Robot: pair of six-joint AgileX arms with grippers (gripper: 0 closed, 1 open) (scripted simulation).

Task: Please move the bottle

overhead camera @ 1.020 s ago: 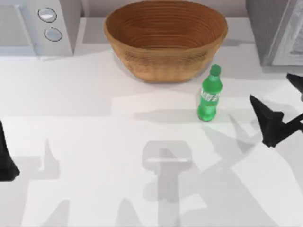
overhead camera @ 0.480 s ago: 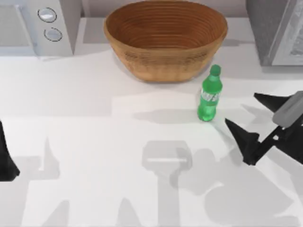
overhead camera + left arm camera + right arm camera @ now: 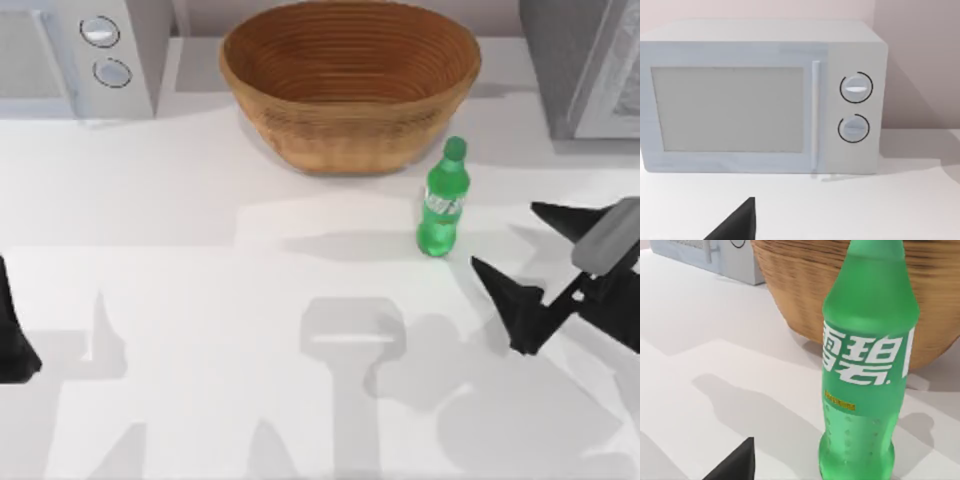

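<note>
Compared with half a second ago, the right gripper (image 3: 540, 260) has crept slightly toward the table's left, closing on the bottle; a second ago it sat farther right and higher up the top view. Nothing else has shifted.

Going left to right across the top view: the left gripper (image 3: 15, 345) sits parked at the table's left edge, and whether its fingers are open cannot be told. At the back left stands a white box-shaped microwave with two round dials (image 3: 85, 50). In the middle back sits a large oval woven wicker basket (image 3: 350, 80). Just beside the basket's right front stands the small translucent green plastic soda bottle with a green cap and green-white label (image 3: 443, 200), upright on the white table (image 3: 200, 300) and not touching the basket.

The right gripper is to the bottle's right, near it but apart, its two black fingers spread wide and holding nothing. The right wrist view shows the bottle (image 3: 865, 365) close ahead, the basket (image 3: 805, 285) behind it.
</note>
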